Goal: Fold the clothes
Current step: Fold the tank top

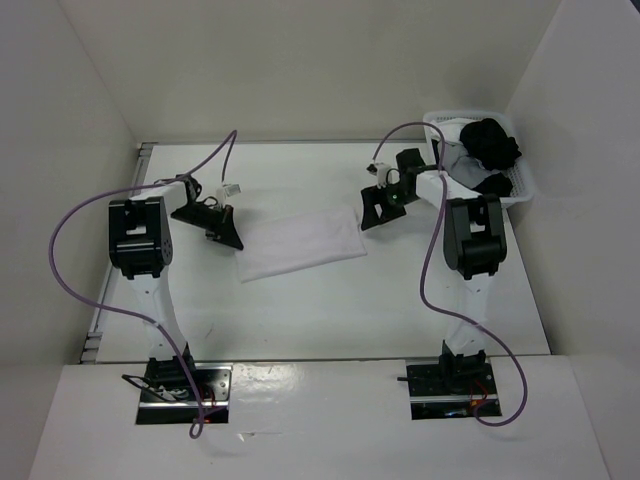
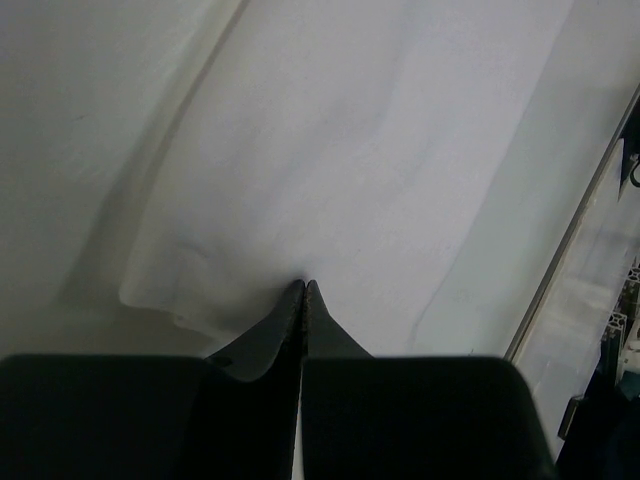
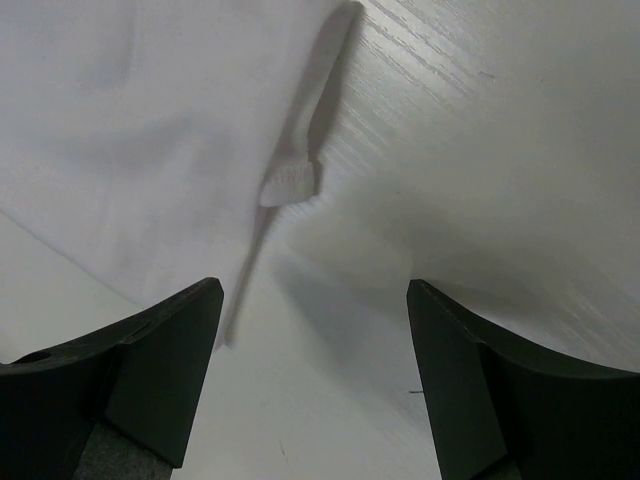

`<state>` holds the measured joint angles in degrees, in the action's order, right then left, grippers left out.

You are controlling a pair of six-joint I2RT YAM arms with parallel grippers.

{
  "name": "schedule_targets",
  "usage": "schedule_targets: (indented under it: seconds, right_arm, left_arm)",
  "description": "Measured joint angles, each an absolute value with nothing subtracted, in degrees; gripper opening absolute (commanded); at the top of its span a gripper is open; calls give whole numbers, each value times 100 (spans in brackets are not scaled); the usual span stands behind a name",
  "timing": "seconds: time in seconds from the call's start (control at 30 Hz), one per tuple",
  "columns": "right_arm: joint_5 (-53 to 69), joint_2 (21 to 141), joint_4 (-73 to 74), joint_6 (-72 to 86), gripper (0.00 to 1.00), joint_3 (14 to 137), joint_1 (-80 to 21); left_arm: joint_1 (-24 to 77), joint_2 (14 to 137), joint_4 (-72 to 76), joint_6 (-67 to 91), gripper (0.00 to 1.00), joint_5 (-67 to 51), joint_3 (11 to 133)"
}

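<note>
Clothes (image 1: 300, 245), one white garment, lie folded into a flat strip at the middle of the table (image 1: 330, 310), long side running left to right. The left gripper (image 1: 232, 238) sits at the strip's left end. In the left wrist view its claw (image 2: 305, 285) is pressed together, tips on the fabric's (image 2: 350, 150) edge where soft creases meet; whether cloth is pinched between them cannot be told. The right gripper (image 1: 376, 212) is just beside the strip's right end. Its claw (image 3: 315, 290) is spread wide with nothing between the fingers (image 3: 165, 340), bare table below it and the garment (image 3: 120, 130) to one side. At the far right corner stands a basket (image 1: 522, 192) with dark items (image 1: 490, 140) inside.
</note>
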<state>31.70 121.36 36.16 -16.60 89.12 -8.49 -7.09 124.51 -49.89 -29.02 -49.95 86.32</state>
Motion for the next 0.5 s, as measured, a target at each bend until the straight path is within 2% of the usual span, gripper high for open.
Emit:
schedule_targets:
  seconds: [0.5]
  right_arm:
    - [3999, 12945, 3680, -1754, 83, 9935, -856]
  left_arm:
    - [-735, 12658, -5013, -2971, 0, -5129, 8654]
